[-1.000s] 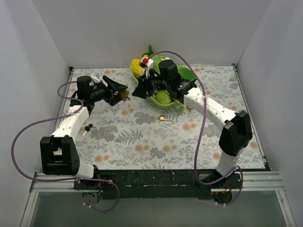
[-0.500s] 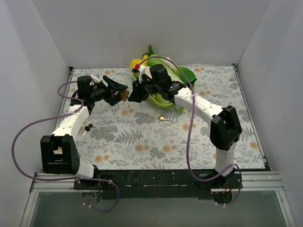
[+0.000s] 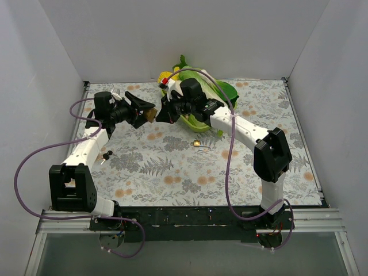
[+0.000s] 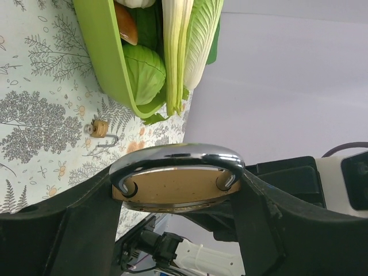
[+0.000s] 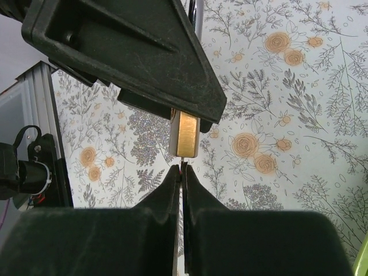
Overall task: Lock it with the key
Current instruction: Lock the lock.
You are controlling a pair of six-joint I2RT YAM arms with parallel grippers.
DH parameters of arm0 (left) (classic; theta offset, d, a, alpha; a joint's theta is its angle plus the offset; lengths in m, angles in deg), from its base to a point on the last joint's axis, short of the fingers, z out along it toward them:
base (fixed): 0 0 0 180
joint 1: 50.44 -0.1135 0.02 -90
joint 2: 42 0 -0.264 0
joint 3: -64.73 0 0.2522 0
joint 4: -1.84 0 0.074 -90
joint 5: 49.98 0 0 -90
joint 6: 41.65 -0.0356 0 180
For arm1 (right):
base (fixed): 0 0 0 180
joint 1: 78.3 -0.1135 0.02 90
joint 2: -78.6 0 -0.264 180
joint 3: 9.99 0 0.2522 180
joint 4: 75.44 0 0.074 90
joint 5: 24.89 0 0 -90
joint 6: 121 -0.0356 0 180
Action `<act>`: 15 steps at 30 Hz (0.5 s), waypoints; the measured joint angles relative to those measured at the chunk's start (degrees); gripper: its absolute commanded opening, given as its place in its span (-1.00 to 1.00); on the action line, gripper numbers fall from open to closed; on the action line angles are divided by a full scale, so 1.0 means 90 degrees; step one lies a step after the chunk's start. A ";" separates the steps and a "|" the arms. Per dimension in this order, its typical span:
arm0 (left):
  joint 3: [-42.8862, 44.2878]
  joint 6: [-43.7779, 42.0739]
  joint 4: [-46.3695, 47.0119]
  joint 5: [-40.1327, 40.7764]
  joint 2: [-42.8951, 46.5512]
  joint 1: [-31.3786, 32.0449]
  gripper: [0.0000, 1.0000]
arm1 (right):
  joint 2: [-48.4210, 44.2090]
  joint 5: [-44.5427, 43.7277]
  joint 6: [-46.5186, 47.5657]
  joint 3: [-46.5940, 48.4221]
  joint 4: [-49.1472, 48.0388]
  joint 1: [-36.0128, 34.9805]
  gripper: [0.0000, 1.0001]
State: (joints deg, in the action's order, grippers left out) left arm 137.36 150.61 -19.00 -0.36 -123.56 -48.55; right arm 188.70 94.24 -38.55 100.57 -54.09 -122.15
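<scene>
My left gripper [image 3: 146, 112] is shut on a brass padlock [image 3: 152, 114] with a chrome shackle and holds it in the air above the back left of the table. In the left wrist view the padlock [image 4: 172, 187] sits clamped between the two black fingers, shackle [image 4: 178, 156] on top. My right gripper [image 3: 163, 113] is shut on a thin key [image 5: 183, 165]. In the right wrist view the key is in the bottom face of the padlock [image 5: 185, 134], right in front of my shut fingertips [image 5: 172, 179].
A green tray [image 3: 202, 122] of vegetables lies behind the right arm, also in the left wrist view [image 4: 106, 54]. A second small padlock [image 3: 197, 143] lies open on the flowered mat [image 3: 172, 172]. Small dark keys [image 3: 106, 155] lie by the left arm. White walls enclose three sides.
My right gripper has moved left to the padlock and shut on the key already in it. My left gripper has held the padlock still.
</scene>
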 measured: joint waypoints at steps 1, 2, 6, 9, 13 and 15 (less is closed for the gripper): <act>0.0027 -0.0005 -0.0027 0.0049 0.0000 0.0012 -1.00 | 0.0000 -0.0010 0.0000 0.0000 0.0000 0.0000 -0.97; 0.0041 -0.0010 -0.0056 0.0080 0.0000 0.0012 -1.00 | 0.0000 -0.0027 0.0000 -0.0002 -0.0007 0.0000 -0.97; 0.0168 -0.0053 -0.0272 0.0267 -0.0012 0.0007 -1.00 | -0.0029 -0.0066 0.0000 -0.0141 -0.0206 -0.0007 -0.97; 0.0372 -0.0097 -0.0444 0.0423 -0.0182 -0.0112 -1.00 | -0.0231 -0.0121 -0.0012 -0.0549 -0.0328 0.0002 -0.97; 0.0835 -0.0100 -0.0493 0.0806 -0.0624 -0.0498 -1.00 | -0.0680 -0.0049 -0.0056 -0.1324 -0.0342 -0.0019 -0.97; 0.1098 -0.0231 -0.0529 0.0996 -0.0857 -0.0670 -1.00 | -0.0942 -0.0019 -0.0109 -0.1758 -0.0347 -0.0032 -0.97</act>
State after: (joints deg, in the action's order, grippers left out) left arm 147.24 148.53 -23.76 8.60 -131.27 -54.58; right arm 180.22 94.06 -39.53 84.74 -57.21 -122.44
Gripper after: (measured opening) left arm 0.651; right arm 0.028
